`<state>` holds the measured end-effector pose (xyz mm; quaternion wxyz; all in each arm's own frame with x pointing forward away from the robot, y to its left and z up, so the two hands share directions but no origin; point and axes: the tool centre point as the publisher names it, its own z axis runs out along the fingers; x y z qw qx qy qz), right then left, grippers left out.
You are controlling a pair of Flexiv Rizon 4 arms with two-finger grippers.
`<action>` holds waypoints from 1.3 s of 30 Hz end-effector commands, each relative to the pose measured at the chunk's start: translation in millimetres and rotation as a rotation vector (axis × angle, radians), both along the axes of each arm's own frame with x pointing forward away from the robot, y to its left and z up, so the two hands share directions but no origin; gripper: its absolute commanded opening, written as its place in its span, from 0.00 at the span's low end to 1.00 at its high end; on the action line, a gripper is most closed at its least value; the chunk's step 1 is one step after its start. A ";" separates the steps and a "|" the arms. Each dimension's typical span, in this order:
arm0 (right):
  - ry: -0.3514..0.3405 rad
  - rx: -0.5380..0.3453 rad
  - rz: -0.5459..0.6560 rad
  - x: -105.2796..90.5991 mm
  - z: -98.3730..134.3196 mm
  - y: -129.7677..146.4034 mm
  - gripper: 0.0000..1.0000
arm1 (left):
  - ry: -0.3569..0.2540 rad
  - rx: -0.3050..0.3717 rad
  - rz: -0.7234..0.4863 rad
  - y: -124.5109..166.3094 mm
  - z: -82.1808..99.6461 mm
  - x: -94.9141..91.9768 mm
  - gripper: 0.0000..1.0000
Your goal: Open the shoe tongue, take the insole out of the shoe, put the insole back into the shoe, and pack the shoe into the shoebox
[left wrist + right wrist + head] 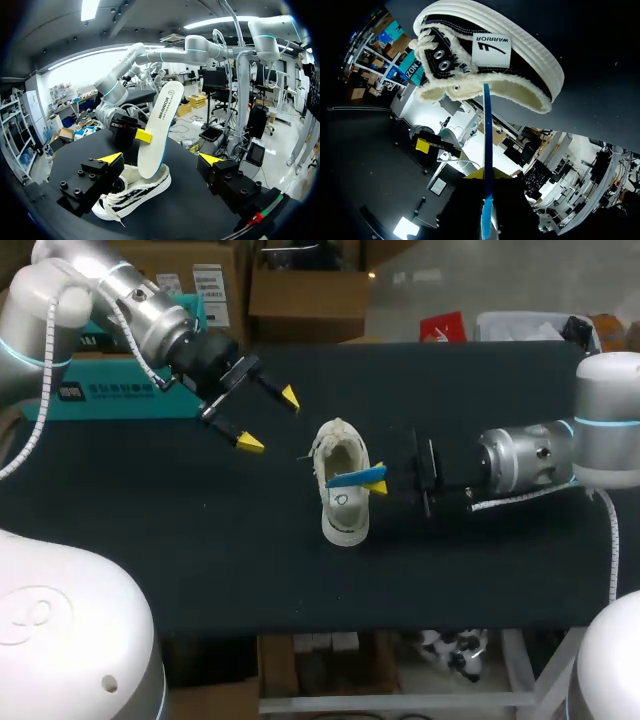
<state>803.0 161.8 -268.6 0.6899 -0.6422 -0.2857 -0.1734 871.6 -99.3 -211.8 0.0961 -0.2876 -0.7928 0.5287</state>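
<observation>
Pinching the thin white foam insole with the blue underside (487, 130) by its middle, my right pincer (376, 480) has both yellow-tipped fingers clamped on it from 2 sides. In the right wrist view I see only its blue edge running straight out from the fingers. Holding it edge-on like this keeps it stiff and lined up with the shoe's opening. Its lower end sits inside the collar of the black-and-white canvas sneaker with the thick white rubber sole (345, 520), and the rest stands up out of it at a slant. I cannot judge from this alone whether the insole is partway out or partway back in.

The sneaker rests on its sole near the middle of the black table top (200, 540), with frayed cream edging around a wide-open mouth and loose white laces, which leaves room for the insole to slide.

Farther off, my left pincer (269, 420) hangs above the table beside the sneaker with its fingers spread wide apart, holding nothing. I judge it is placed there to steady the shoe if needed.

Beyond it, at the table's far left edge, lies a teal cardboard box (100, 390), which I take to be the shoebox. The sneaker is well apart from it and not yet packed.
</observation>
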 end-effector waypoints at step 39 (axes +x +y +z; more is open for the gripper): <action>-0.033 0.048 -0.199 -5.7 -11.3 21.4 0.00 | -0.250 -0.057 0.252 -55.9 -54.9 -32.1 0.76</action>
